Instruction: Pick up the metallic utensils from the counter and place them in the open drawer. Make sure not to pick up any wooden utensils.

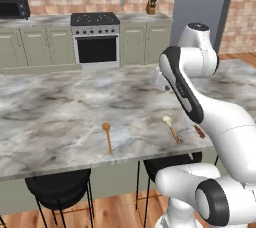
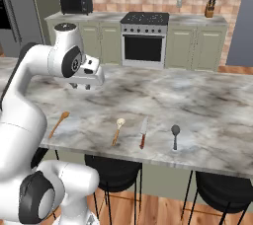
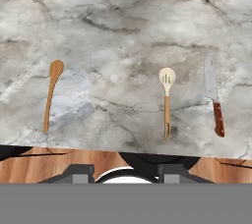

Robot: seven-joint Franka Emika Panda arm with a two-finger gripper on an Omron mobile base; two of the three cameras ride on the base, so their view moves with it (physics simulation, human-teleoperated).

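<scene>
A white robot arm holds its gripper [image 2: 88, 87] above the marbled counter [image 1: 60, 117] in a rendered kitchen, well clear of the row of utensils lined up along the counter's near edge. The jaws carry nothing; they stand apart.

Seen from the hand, the row lies below and ahead of the gripper, with the pale-headed spoon [image 3: 167, 101] almost straight in front. The orange-brown wooden spoon [image 3: 51, 94] lies well to one side of that spoon. On the other side, just beside it, rests the knife [image 3: 213, 94], its red-brown handle toward the counter's edge and its silvery blade pointing inward. In the right base view, the dark grey spoon [image 2: 175, 135] lies beyond the knife, farthest from the pale-headed spoon and from the arm, its bowl turned away from the edge.

All four utensils lie flat, roughly parallel, none touching another. The gripper hangs over open stone about as far in from the edge as the pale-headed spoon, apart from every utensil.
</scene>
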